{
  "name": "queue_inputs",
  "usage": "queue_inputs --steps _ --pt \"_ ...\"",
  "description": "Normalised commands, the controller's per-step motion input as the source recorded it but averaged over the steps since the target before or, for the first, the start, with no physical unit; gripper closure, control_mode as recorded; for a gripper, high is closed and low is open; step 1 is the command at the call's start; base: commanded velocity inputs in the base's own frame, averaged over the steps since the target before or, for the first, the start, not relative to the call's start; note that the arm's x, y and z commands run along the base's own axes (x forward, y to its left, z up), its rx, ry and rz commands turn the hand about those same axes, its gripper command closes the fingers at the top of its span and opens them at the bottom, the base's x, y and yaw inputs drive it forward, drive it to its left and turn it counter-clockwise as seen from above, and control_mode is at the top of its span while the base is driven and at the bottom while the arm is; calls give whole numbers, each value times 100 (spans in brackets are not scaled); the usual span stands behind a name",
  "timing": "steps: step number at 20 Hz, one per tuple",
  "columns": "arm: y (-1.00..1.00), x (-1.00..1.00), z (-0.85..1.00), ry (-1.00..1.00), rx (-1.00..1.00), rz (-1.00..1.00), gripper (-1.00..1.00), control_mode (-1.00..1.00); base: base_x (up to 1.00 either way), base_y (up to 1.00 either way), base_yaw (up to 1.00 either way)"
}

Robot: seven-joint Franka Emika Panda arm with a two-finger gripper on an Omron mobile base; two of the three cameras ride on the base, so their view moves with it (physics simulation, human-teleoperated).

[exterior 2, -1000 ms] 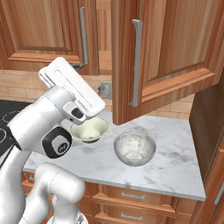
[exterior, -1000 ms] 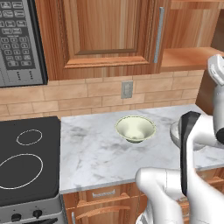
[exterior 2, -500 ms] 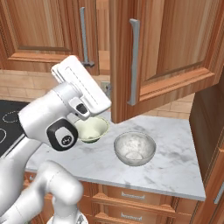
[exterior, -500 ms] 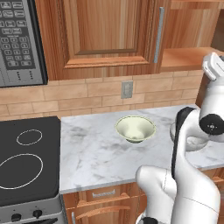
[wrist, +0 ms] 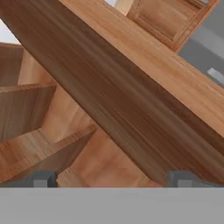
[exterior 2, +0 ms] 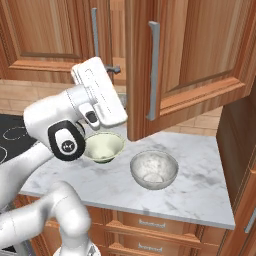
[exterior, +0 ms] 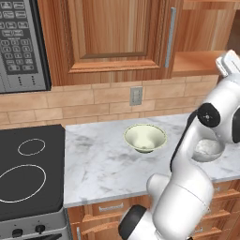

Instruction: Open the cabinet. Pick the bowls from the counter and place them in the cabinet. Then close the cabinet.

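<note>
The cabinet's right door (exterior 2: 192,55) stands swung open, its silver handle (exterior 2: 153,70) facing me. The left door (exterior: 112,37) is shut. My gripper (wrist: 113,179) is open with nothing between its fingertips (wrist: 43,178); it looks at the open door's dark edge and the wooden shelves inside. The white hand (exterior 2: 99,95) hangs above the counter (exterior 2: 200,185), left of the open door. Below it sits the cream-green bowl (exterior 2: 103,146) (exterior: 145,137). The grey-white speckled bowl (exterior 2: 154,169) stands to its right, partly behind my arm in the left base view (exterior: 207,149).
A grey microwave (exterior: 18,47) hangs at the left above a black stove top (exterior: 28,173). A wall outlet (exterior: 136,95) sits in the brick backsplash. An open shelf (exterior: 197,61) shows inside the cabinet. Drawers (exterior 2: 150,227) run under the counter.
My hand has swung up and to the right, nearer the open cabinet door, and the elbow has shifted with it. Both bowls stay where they were; the door has swung slightly toward shut.
</note>
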Motion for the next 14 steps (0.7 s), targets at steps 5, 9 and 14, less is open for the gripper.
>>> queue_inputs --steps 5,9,14 --pt "-94 -2 0 1 7 -15 -100 -100 0 0 0" --pt "-94 -25 0 -1 8 -14 -100 -100 0 0 0" --pt "-16 -19 -3 -2 1 -7 -100 -100 0 0 0"
